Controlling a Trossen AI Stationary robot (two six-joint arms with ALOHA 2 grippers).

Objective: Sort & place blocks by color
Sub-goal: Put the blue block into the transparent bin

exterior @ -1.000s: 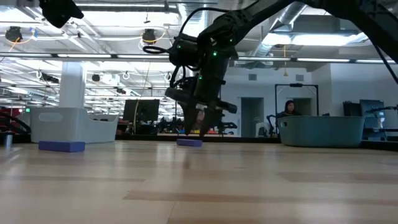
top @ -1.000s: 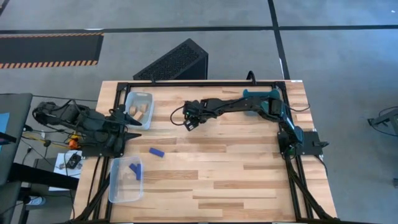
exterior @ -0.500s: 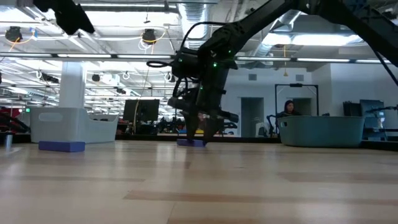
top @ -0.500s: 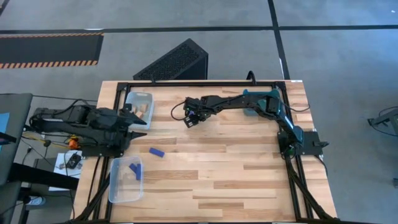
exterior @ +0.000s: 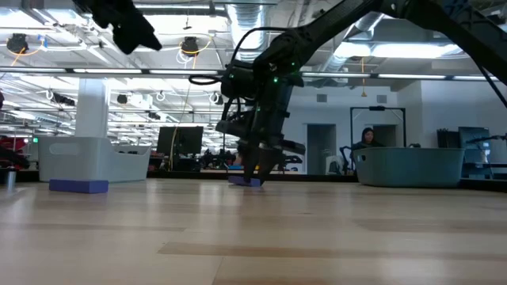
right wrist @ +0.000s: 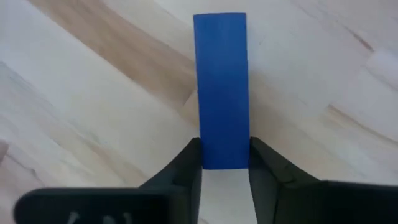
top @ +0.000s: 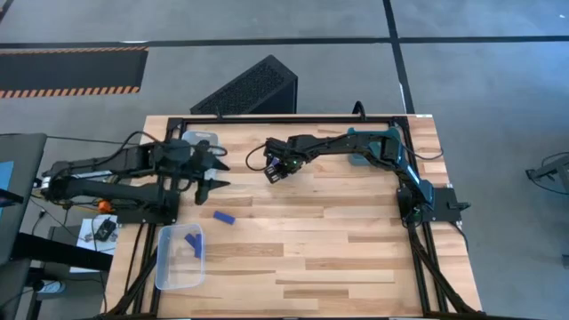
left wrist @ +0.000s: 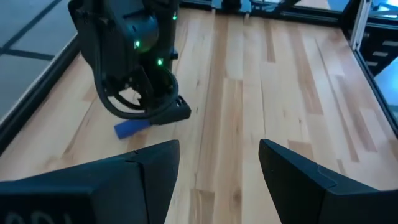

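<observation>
Your right gripper (right wrist: 221, 163) has its two fingers pressed on the sides of one end of a dark blue bar (right wrist: 220, 87), whose long axis runs straight out ahead of the claw, so a plain lift should carry it. That bar lies on the table (top: 356, 258) near its far edge, well right of the clear bin (top: 203, 141) holding tan pieces. Your left gripper (left wrist: 217, 165) hangs spread wide and empty just beside that bin, nearer to the second blue bar (top: 224, 217) in front of it.

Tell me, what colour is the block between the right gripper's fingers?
Dark blue block; right wrist view shows it best.
</observation>
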